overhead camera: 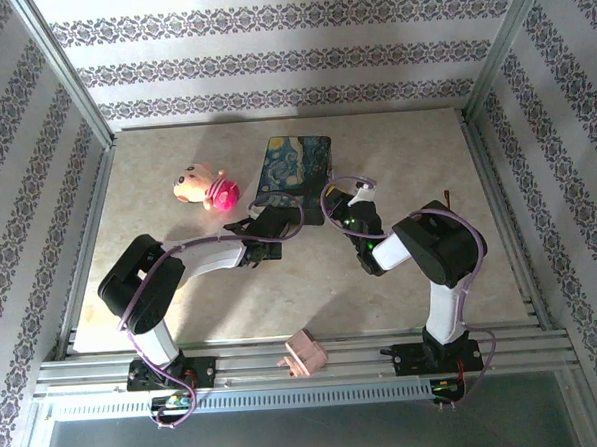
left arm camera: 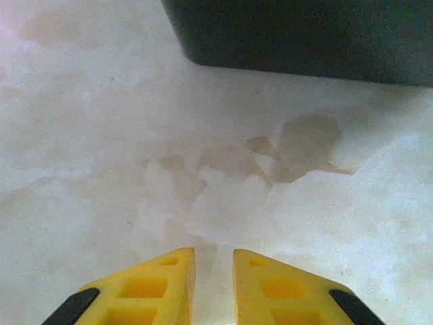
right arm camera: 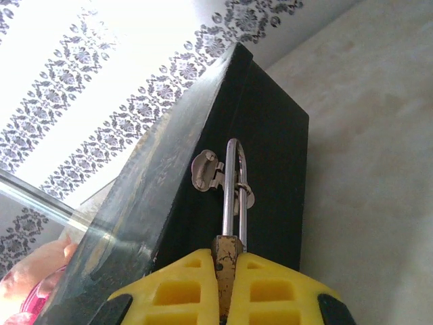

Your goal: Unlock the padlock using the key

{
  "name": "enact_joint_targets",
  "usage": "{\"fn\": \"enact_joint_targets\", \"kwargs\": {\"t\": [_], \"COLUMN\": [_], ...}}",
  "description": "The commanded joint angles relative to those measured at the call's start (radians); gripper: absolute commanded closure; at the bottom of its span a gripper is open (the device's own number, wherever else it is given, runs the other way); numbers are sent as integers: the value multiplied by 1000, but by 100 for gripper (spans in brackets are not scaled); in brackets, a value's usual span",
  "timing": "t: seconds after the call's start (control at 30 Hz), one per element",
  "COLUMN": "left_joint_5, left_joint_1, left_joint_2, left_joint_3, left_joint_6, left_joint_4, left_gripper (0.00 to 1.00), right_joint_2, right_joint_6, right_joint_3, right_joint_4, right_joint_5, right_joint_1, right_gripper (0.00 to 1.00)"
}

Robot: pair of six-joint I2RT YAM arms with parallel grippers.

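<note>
1. The padlock (right arm camera: 226,245) hangs on the right side of the painted box (right arm camera: 267,135). Its brass body is pinched between the yellow fingers (right arm camera: 284,288) of the right end effector (right arm camera: 228,261).
2. Its silvery shackle (right arm camera: 227,196) rises from the body and loops through the box's metal latch (right arm camera: 206,169), just under the lid edge.
3. The right end effector is clamped on the padlock, with only a thin strip of brass showing between the two fingers.
4. The box stands on the pale marbled table (right arm camera: 379,169). From above, its lid shows a swirling blue and yellow painting.
5. The left end effector (left arm camera: 214,261) hovers low over the table just before the box's dark side. Its fingers stand a narrow gap apart, with bare table visible between them.
6. A plush toy (overhead camera: 204,186) with a pink part lies to the left of the box.
7. A small pink block (overhead camera: 302,353) sits on the near rail between the arm bases.
</note>
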Motion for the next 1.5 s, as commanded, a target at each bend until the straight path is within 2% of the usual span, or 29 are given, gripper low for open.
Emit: {"fn": "enact_joint_targets", "kwargs": {"t": [0.0, 0.13, 0.27, 0.33, 0.53, 0.57, 0.87, 1.1, 1.3, 1.47], "left_joint_5": [-2, 5, 7, -2, -111, -137, -267, -251, -263, -193], "left_joint_1": [-6, -6, -6, -6, -18, -20, -37, -37, -16, 13], "left_joint_2": [-8, -39, -113, -158, -266, -259, -12, 17, 39, 14], "left_joint_3": [3, 0, 5, 14, 55, 73, 219, 181, 158, 106], "left_joint_6": [14, -4, -31, -39, -17, 2, 106, 108, 129, 222], "left_joint_4": [-42, -42, -51, -63, -71, -72, -158, -146, -139, -26], "left_gripper": [79, 78, 70, 58, 6, 1, 1, 2, 31, 44], "right_joint_2": [-20, -59, -95, -114, -185, -195, -221, -180, -175, -199], "right_joint_6": [-96, -77, -33, -15, 59, 71, 183, 196, 178, 152], "right_joint_3": [32, -16, -71, -101, -199, -214, -323, -357, -359, -351], "right_joint_4": [65, 38, 34, 44, 53, 58, 27, 12, -9, -80], "right_joint_5": [-62, -96, -107, -101, -42, -36, -57, -83, -115, -145], "right_joint_1": [-21, -32, -24, -11, 55, 68, 91, 60, 28, 9], "right_gripper": [100, 100, 100, 100, 100, 100, 100, 97, 88, 75]}}
